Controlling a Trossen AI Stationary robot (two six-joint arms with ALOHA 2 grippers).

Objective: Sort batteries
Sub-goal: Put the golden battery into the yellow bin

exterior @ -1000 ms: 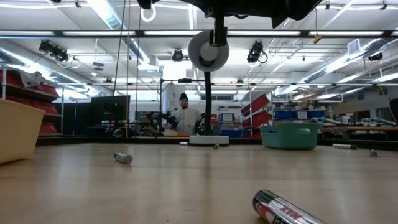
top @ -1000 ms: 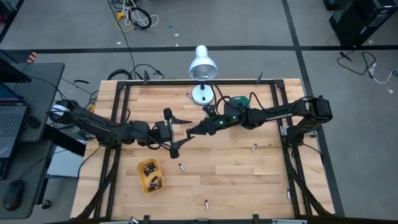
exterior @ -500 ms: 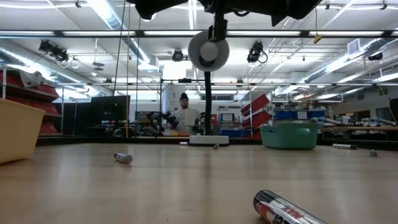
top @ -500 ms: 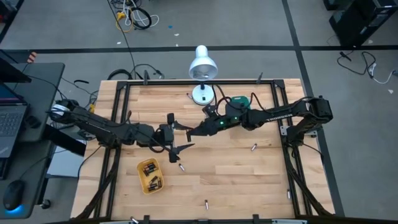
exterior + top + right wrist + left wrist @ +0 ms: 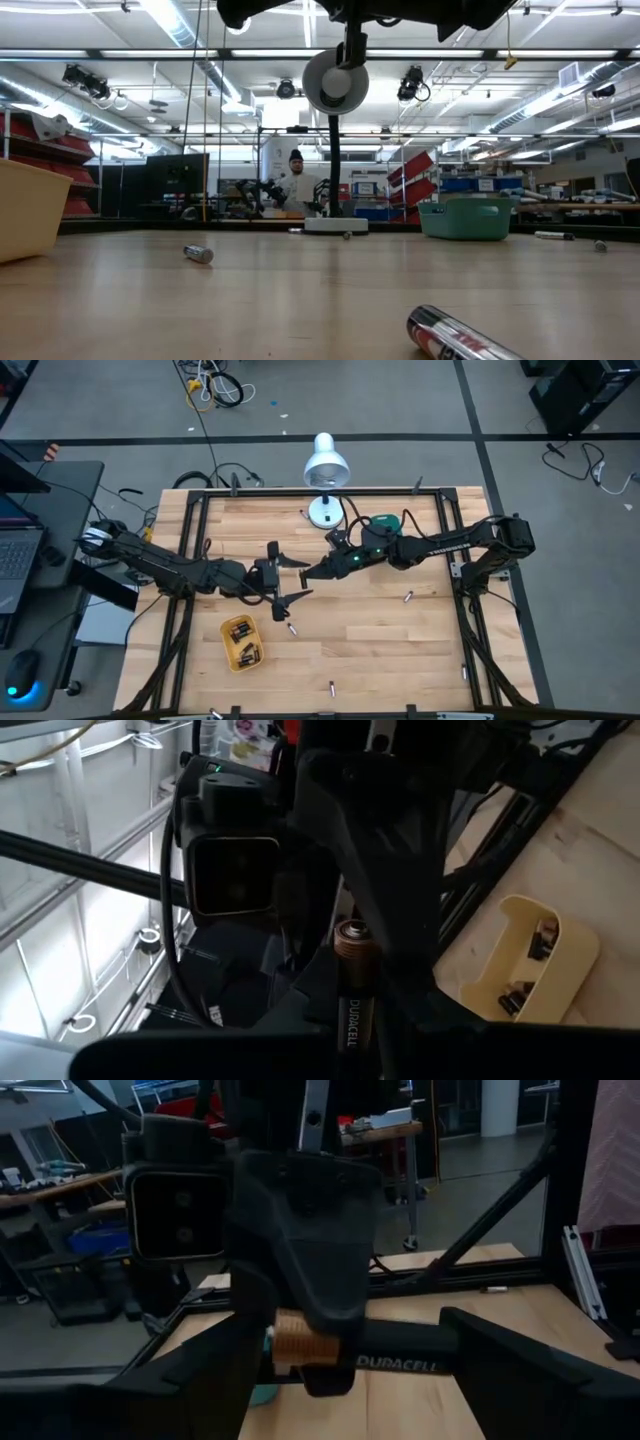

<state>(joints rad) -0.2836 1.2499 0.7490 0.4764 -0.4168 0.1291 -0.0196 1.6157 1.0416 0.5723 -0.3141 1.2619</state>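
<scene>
Since a second ago, the left hand point(image 5: 285, 573) has been spreading its fingers wide and shifting a little toward the right arm; in the last half second almost nothing is changing. Its two fingers are standing well apart now, out over the middle of the counter point(image 5: 380, 650), just short of the right hand point(image 5: 312, 571).

Near the front left of the counter, a yellow tray point(image 5: 240, 642) is lying with a handful of dark batteries inside, bunched in two small clusters. Toward the back, beside the white lamp point(image 5: 325, 463), a teal tray point(image 5: 384, 523) is sitting partly under the right arm, and I cannot tell what is in it. From counter height it is showing only its outer wall.

Right hand fingers are pressed together on a battery point(image 5: 352, 992), copper-topped and black, with "DURACELL" reading along its side. Seen from the left wrist, the same cell point(image 5: 385, 1363) is poking out from under the right hand, the brand name plain in white letters.

Loose cells are lying scattered on the wood: one point(image 5: 292, 629) just ahead of the left hand, one point(image 5: 407, 597) off to the right, one point(image 5: 332, 687) near the front edge. Low down, another point(image 5: 458, 337) is lying close to the camera, silver with red markings I cannot read.
</scene>
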